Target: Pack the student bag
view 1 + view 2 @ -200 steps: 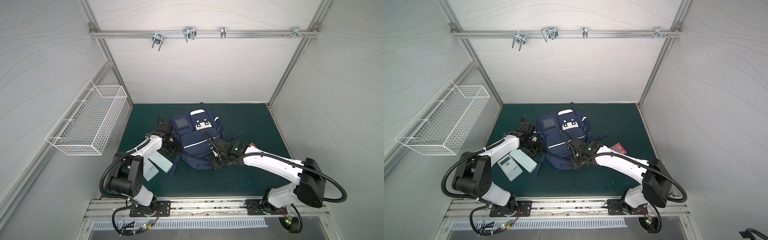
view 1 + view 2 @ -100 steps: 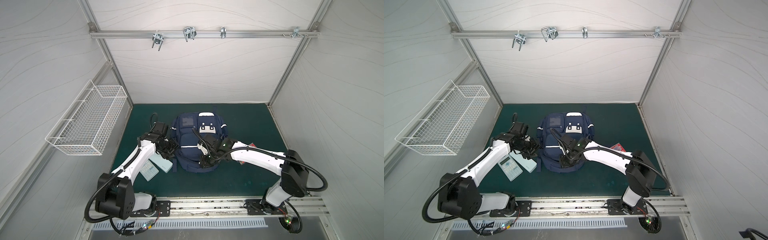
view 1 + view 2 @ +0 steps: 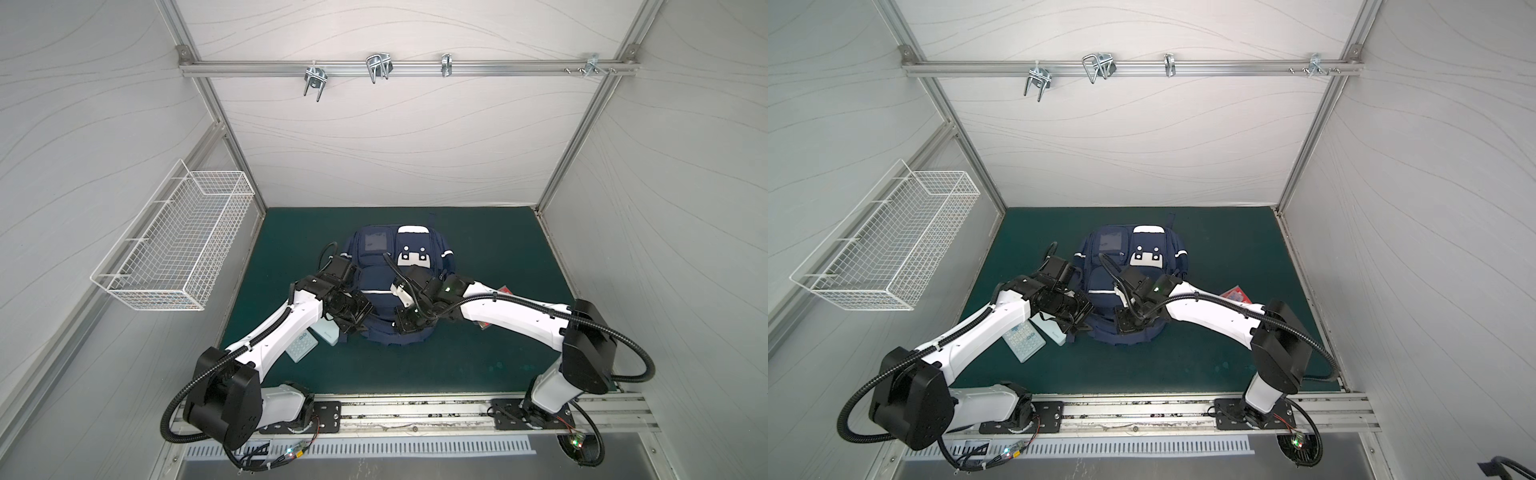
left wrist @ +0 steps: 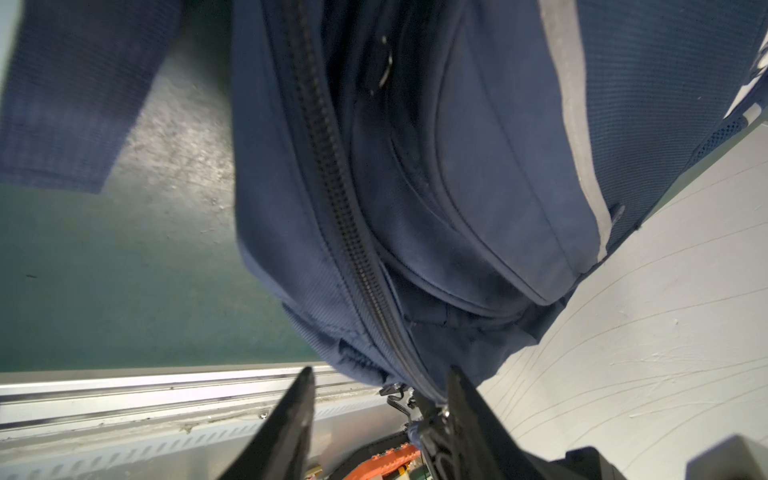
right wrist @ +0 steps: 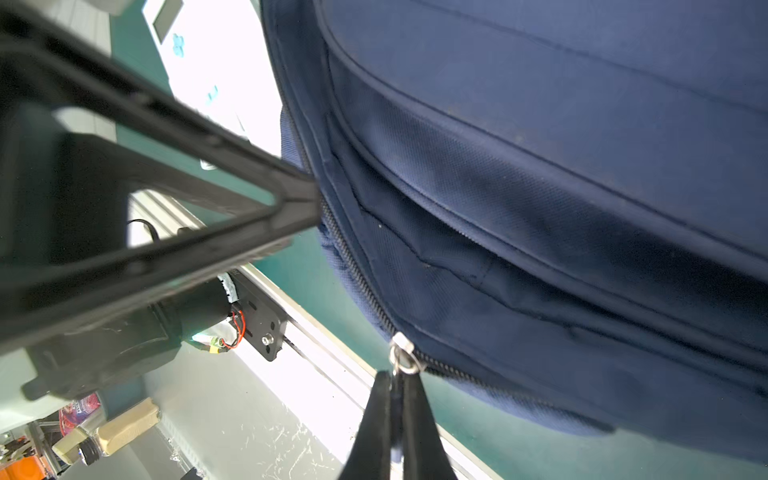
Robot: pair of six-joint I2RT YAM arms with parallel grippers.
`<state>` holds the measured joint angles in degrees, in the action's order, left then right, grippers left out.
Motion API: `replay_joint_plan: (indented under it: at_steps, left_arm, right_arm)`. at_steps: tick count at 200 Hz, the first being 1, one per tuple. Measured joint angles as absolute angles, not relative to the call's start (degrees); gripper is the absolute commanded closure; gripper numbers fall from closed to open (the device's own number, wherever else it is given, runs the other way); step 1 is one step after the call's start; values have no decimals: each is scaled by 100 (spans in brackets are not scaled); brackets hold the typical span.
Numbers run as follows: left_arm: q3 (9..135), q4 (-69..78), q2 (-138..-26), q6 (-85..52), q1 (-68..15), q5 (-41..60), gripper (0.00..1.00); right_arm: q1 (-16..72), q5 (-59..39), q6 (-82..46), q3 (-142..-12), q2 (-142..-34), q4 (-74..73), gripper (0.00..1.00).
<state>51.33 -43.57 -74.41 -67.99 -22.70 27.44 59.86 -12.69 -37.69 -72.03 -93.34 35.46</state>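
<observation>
Right claw (image 5: 392, 376) pinches the student bag's (image 5: 540, 145) zipper pull (image 5: 402, 353); contents hidden.

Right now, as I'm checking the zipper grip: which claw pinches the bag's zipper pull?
The right claw, shut on the bag's metal zipper pull; the left claw has its jaws apart, with the bag's edge between them.

Navy student bag (image 3: 376, 277), white stripes; dark green mat (image 3: 415, 374).
</observation>
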Motion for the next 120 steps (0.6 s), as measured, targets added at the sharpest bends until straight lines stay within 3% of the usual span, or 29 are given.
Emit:
replay_joint_plan:
  at_steps: [39,57,120]
  left_arm:
    - [5172,-4226,-7837,-6910,-2397,2744,75]
    - [5199,-4233,-7909,-6958,-2410,2742,100]
    - [5564,-4665,-7867,-6639,-2410,2414,100]
  right_arm:
    - [6130,-1179,-3771,-7293,-9338,3566,100]
    - [6149,-1111,-3771,-7293,-9338,3581,100]
    - [6202,-574,-3623,-7345,-9194,4117,100]
